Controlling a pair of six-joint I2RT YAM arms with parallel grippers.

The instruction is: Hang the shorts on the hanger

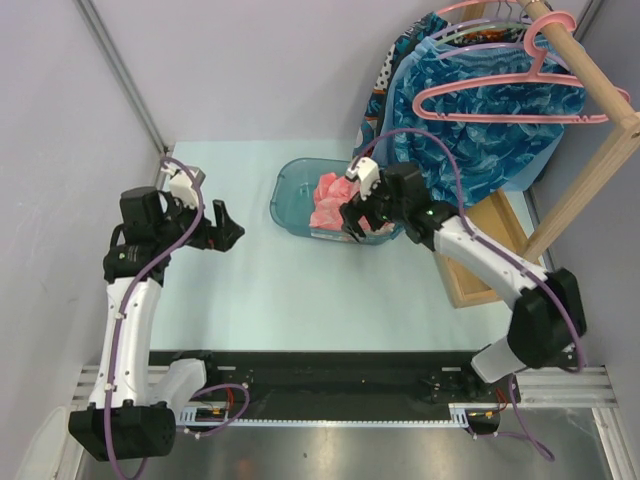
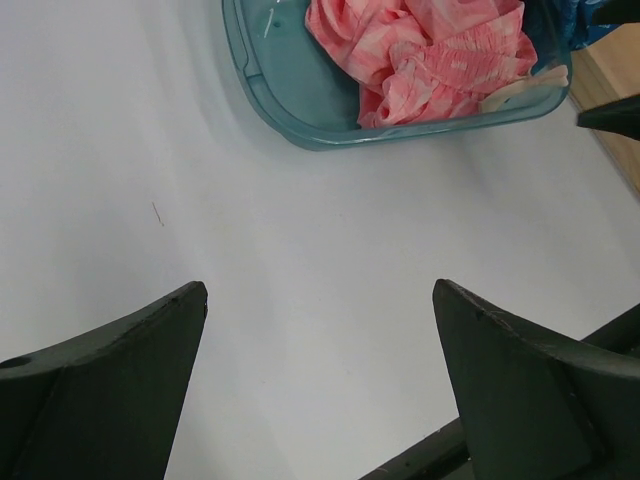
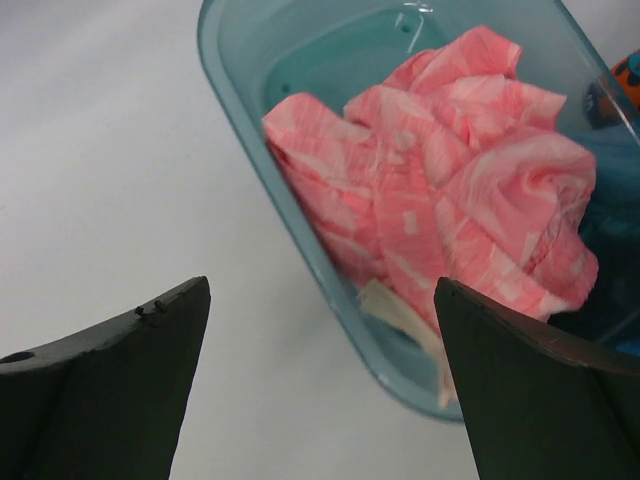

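The shorts (image 1: 328, 200) lie crumpled in a teal bin (image 1: 285, 190) at the centre of the top view, with the right gripper (image 1: 352, 228) spread wide at the bin's near rim and the left gripper (image 1: 232, 225), also spread, over the tabletop (image 1: 300, 290) at centre left.

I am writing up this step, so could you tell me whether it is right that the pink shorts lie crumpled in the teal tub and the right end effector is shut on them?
Not quite. The right end effector is open and grips nothing, as the right wrist view shows. The pink shorts do lie crumpled in the teal tub.
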